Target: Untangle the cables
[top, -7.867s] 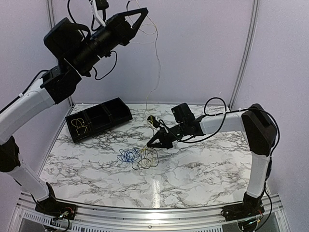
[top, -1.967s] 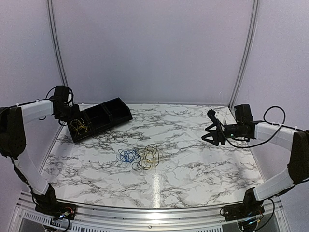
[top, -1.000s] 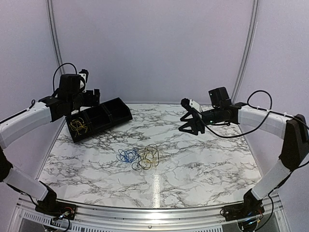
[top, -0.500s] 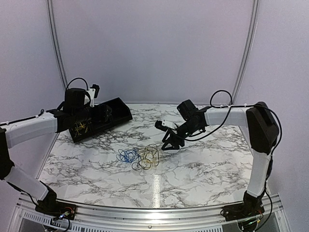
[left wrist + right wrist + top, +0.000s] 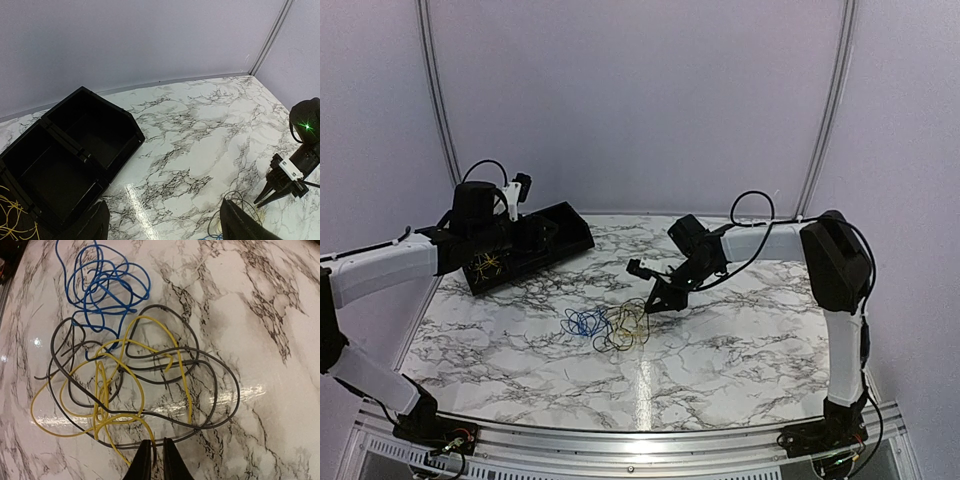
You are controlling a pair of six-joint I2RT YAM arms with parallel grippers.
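Note:
The cables lie in one tangle at mid-table: a blue cable [image 5: 584,321] [image 5: 100,285] on the left, a yellow cable [image 5: 633,325] [image 5: 143,397] and a black cable [image 5: 614,342] [image 5: 238,393] looped through each other. My right gripper [image 5: 651,306] [image 5: 156,442] is down at the tangle's right edge. Its fingers are closed to a thin slit, with a yellow strand running between them. My left gripper [image 5: 536,234] [image 5: 165,231] hangs open above the black tray [image 5: 565,226], holding nothing. The left wrist view also catches the right gripper [image 5: 272,192].
The black divided tray [image 5: 117,117] sits at the back left, tilted, with loose yellow wire [image 5: 484,264] [image 5: 11,220] in its left compartment. Purple walls close in the back and sides. White marble tabletop [image 5: 740,340] surrounds the tangle.
My right arm swung in from the right and came down onto the tangle's edge, and its jaws closed there. The left arm moved a little right over the tray, its jaws slightly narrower.

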